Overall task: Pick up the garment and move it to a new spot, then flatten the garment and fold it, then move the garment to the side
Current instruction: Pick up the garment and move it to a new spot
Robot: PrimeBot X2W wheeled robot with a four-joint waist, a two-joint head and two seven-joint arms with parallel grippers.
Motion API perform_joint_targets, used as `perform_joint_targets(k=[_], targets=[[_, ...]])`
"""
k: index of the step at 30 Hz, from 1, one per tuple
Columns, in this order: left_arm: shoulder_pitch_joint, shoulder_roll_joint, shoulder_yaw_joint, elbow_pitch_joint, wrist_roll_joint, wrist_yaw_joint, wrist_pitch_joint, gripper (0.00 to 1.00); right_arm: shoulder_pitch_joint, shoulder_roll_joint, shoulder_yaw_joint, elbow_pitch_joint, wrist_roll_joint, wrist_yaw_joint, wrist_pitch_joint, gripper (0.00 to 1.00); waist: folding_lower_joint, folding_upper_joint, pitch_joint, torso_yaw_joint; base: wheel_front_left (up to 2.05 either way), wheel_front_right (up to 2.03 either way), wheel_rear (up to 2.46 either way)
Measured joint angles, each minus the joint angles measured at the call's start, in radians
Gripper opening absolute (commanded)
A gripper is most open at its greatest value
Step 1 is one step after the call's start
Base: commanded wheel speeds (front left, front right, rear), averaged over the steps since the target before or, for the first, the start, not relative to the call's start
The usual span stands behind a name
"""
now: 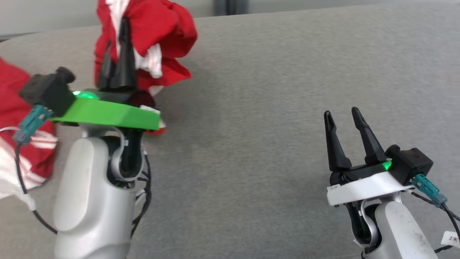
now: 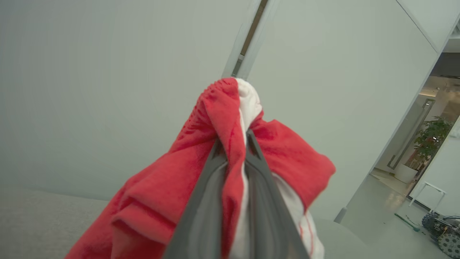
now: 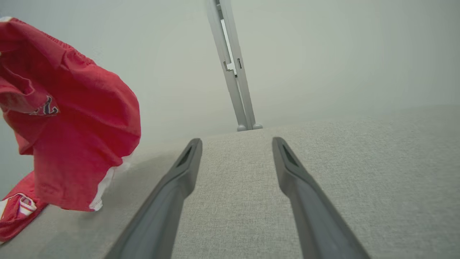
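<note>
1. One narrow pinch carries everything: the left gripper (image 1: 116, 34) is clamped on a bunched fold of the red and white garment (image 1: 158, 28), held up at the upper left of the head view. The fold is thick and soft, so it could slide out from between the fingers during the carry.
2. More red and white cloth (image 1: 21, 144) lies on the grey surface (image 1: 269, 90) at the left edge; I cannot tell if it is the same piece. If joined, it may drag and tug the grip loose.
3. The right gripper (image 1: 341, 111), at the lower right, is spread wide and empty. A garment set down this bunched would likely land crumpled, making it harder to flatten.
</note>
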Motion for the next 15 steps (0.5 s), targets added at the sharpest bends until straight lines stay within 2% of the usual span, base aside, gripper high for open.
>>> perform_joint_targets(k=[5, 8, 15], targets=[[-0.016, -0.002, -0.116, 0.042, -0.086, 0.057, -0.008, 0.00, -0.012, 0.000, -0.008, -0.012, 0.034, 0.000, 0.000, 1.00, 0.0000, 0.0000, 0.010, -0.120, 0.00, 0.00, 0.00], [-0.017, -0.003, -0.206, 0.116, -0.163, 0.058, -0.021, 0.00, -0.011, -0.001, -0.019, -0.011, 0.050, 0.000, 0.000, 1.00, 0.0000, 0.0000, 0.022, -0.187, 0.00, 0.00, 0.00], [-0.038, -0.004, -0.432, 0.355, -0.219, 0.080, -0.069, 0.00, -0.008, -0.001, -0.004, -0.012, 0.077, 0.000, 0.000, 1.00, 0.0000, 0.0000, 0.058, -0.320, 0.00, 0.00, 0.00]])
